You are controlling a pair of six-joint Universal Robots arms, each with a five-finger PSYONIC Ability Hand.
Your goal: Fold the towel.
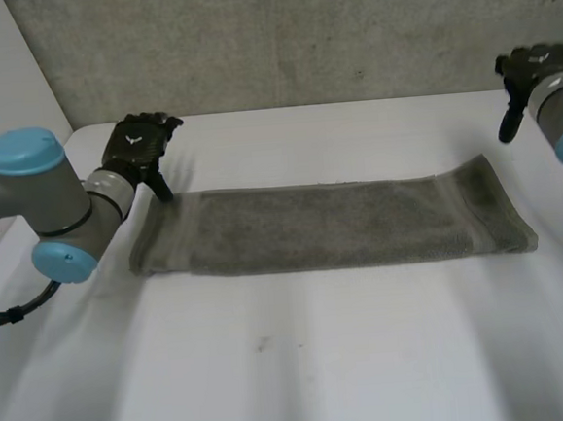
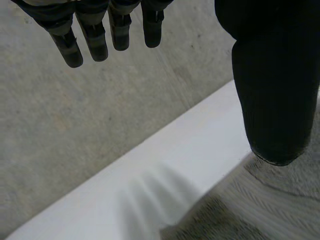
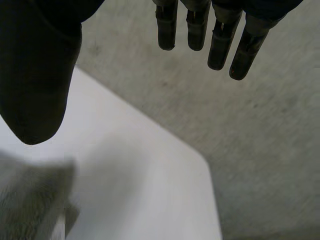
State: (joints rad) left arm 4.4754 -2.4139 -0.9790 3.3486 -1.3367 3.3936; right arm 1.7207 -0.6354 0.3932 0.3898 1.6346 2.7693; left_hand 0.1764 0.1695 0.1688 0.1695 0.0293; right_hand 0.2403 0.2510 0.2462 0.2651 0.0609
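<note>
One white bench (image 1: 303, 365) carries a grey terry towel (image 1: 332, 226), laid flat as a long narrow strip across its far half. The left hand (image 1: 140, 148) is at the towel's left end by the far corner, thumb tip close to the cloth, fingers straight and apart from the thumb, holding nothing. The right hand (image 1: 527, 64) hangs beyond the right end, apart from the towel, fingers straight, empty.

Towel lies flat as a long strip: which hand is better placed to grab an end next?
Probably the left. The left hand, open, sits right at the towel's far left corner; the right hand, also open, hangs apart from the right end.
</note>
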